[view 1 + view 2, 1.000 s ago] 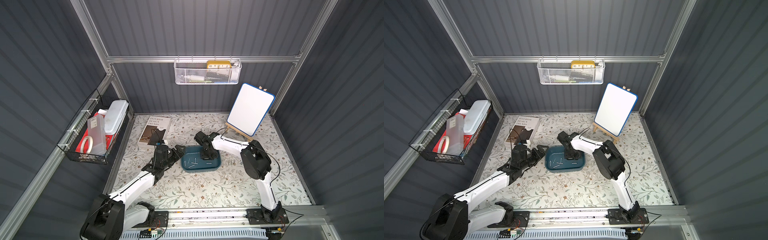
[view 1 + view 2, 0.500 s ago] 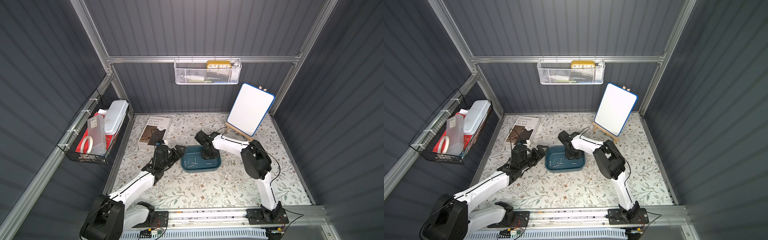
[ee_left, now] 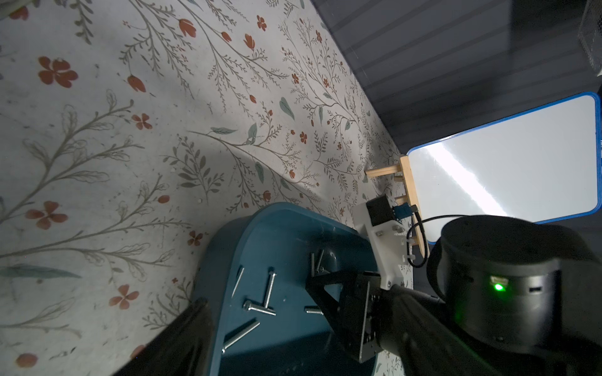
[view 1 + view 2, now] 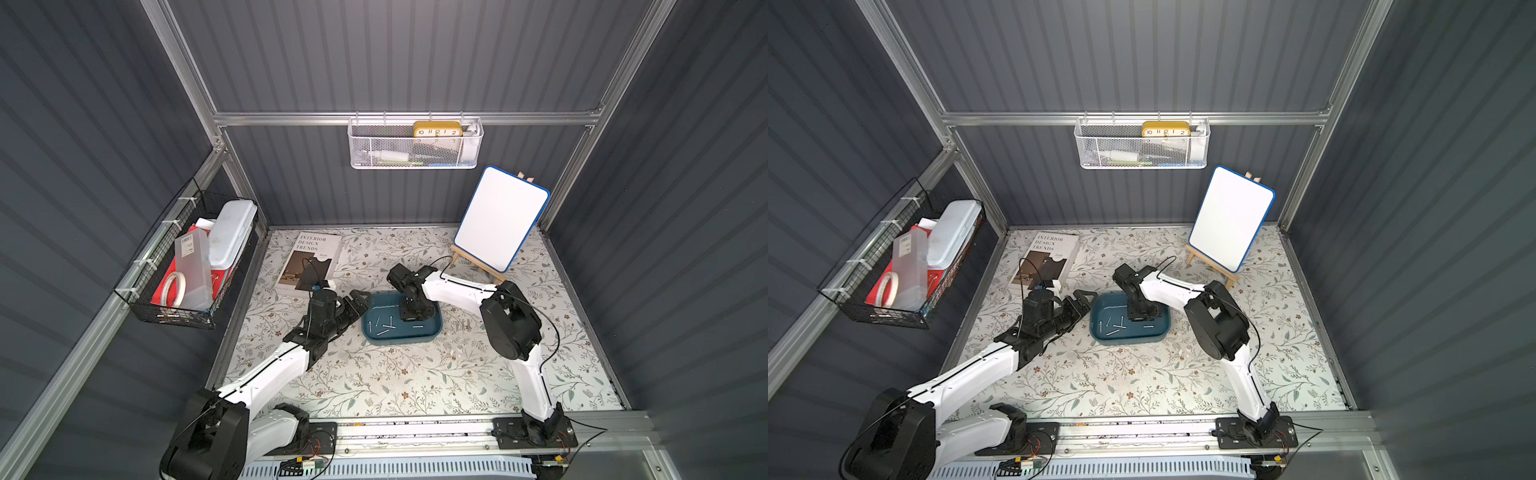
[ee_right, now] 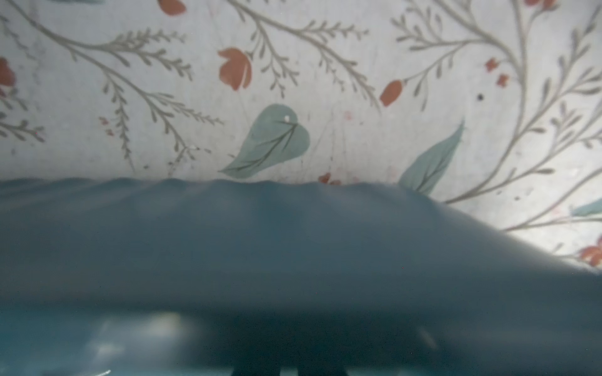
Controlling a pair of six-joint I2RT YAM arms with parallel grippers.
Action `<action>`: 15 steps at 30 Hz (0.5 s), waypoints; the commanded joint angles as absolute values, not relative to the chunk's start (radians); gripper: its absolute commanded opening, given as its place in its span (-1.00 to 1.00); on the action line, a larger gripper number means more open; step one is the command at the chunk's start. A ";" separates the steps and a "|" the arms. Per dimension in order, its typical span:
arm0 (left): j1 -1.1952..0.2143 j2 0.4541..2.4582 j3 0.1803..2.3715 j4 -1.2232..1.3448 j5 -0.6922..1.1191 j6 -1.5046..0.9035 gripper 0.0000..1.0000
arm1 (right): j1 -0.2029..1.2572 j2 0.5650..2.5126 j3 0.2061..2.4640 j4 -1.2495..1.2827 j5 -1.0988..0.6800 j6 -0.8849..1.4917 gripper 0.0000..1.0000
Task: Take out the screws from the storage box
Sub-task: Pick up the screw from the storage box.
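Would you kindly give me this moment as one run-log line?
left claw: open, at teal-blue plastic storage box rim | right claw: down inside box, closure unclear | silvery metal screws: loose in box

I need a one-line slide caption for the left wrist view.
Silvery screws lie loose in the teal storage box on a floral tabletop.

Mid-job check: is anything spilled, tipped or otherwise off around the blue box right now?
Nothing stands out. The storage box sits flat on the mat, and the screws lie loose inside it. The right gripper is down inside the box, and the left gripper is open at the box's edge.
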State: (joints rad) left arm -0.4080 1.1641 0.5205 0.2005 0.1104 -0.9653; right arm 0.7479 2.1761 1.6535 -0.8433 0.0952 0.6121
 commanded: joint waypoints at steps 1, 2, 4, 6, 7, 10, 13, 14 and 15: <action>-0.411 1.150 0.521 0.180 0.104 -0.956 0.80 | 0.753 2.169 1.653 -0.905 0.115 0.612 -0.85; -0.411 1.149 0.521 0.181 0.103 -0.956 0.80 | 0.753 2.159 1.654 -0.904 0.119 0.608 -0.85; -0.411 1.151 0.524 0.181 0.103 -0.954 0.80 | 0.753 2.141 1.657 -0.896 0.129 0.599 -0.86; -0.411 1.153 0.527 0.179 0.101 -0.953 0.80 | 0.753 2.126 1.667 -0.897 0.138 0.593 -0.86; -0.411 1.153 0.528 0.177 0.101 -0.952 0.80 | 0.753 2.120 1.672 -0.899 0.138 0.590 -0.86; -0.411 1.149 0.532 0.171 0.097 -0.950 0.80 | 0.753 2.100 1.686 -0.896 0.137 0.583 -0.86; -0.411 1.143 0.533 0.167 0.094 -0.950 0.80 | 0.753 2.086 1.694 -0.892 0.127 0.578 -0.86; -0.411 1.143 0.534 0.167 0.094 -0.950 0.80 | 0.754 2.082 1.696 -0.891 0.127 0.578 -0.86; -0.411 1.145 0.534 0.168 0.094 -0.951 0.80 | 0.755 2.079 1.697 -0.890 0.127 0.578 -0.86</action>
